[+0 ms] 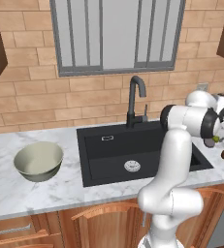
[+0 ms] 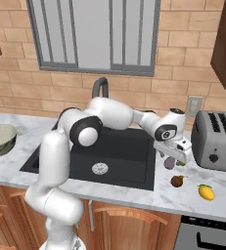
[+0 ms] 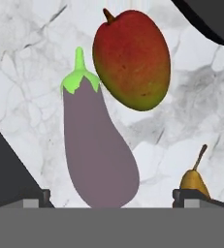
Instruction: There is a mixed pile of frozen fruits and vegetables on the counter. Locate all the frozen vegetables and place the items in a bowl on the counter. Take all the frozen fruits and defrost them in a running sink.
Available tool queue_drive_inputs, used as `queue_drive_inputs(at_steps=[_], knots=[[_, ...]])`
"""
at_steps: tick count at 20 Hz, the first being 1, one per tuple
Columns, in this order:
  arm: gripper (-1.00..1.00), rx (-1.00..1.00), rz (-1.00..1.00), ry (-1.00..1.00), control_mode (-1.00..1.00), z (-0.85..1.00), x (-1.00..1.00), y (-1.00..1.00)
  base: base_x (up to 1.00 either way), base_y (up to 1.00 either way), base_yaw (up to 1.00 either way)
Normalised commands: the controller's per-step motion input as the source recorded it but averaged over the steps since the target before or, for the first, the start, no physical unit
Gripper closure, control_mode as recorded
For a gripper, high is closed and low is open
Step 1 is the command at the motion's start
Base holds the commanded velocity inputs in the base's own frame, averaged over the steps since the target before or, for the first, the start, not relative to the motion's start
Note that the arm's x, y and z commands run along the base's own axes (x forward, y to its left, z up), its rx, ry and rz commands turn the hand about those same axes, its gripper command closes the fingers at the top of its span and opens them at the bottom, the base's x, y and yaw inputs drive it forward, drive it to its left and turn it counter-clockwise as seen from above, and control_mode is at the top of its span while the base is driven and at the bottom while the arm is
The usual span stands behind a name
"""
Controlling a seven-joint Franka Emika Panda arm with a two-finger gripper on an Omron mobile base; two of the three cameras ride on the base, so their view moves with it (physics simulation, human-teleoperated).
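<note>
My gripper (image 2: pixel 175 155) hangs open just above the counter (image 2: pixel 148 193), right of the sink (image 2: pixel 109 151). Straight below it lies the purple-grey vegetable (image 3: pixel 99 150) with a green cap; its fat end sits between my fingertips (image 3: pixel 33 196) in the hand view. The red, yellow and green oval fruit (image 3: pixel 132 60) lies beside its cap, touching or nearly so. The dark red-brown ball (image 2: pixel 177 181) rests nearer the counter's front edge. Further right sits the yellow-orange lemon (image 2: pixel 206 192). The pale grey-green bowl (image 1: pixel 38 161) stands on the counter left of the sink.
A grey toaster (image 2: pixel 217 141) stands close to the right of the pile. The tall black tap (image 1: pixel 135 99) rises behind the basin, whose steel drain (image 1: pixel 132 166) shows. My arm stretches across the sink. A brick wall and window lie behind.
</note>
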Motion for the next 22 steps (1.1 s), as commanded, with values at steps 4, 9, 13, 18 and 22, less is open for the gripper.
queue_drive_inputs(at_steps=[4, 9, 13, 18, 22], knots=[[-1.00, 0.00, 0.00, -0.05, -1.00, -0.24, 0.18, -0.03, 0.00, 0.00, 0.00], [-1.00, 0.00, 0.00, -0.01, -1.00, -0.26, 0.00, -0.06, 0.00, 0.00, 0.00], [-1.00, 0.00, 0.00, 0.00, -1.00, -0.28, 0.00, 0.00, 0.00, 0.00, 0.00], [1.00, 0.00, 0.00, 0.00, -1.00, -0.23, 0.04, 0.00, 0.00, 0.00, 0.00], [1.00, 0.00, -0.01, -0.01, -1.00, 0.00, 0.05, 0.01, 0.00, 0.00, 0.00]])
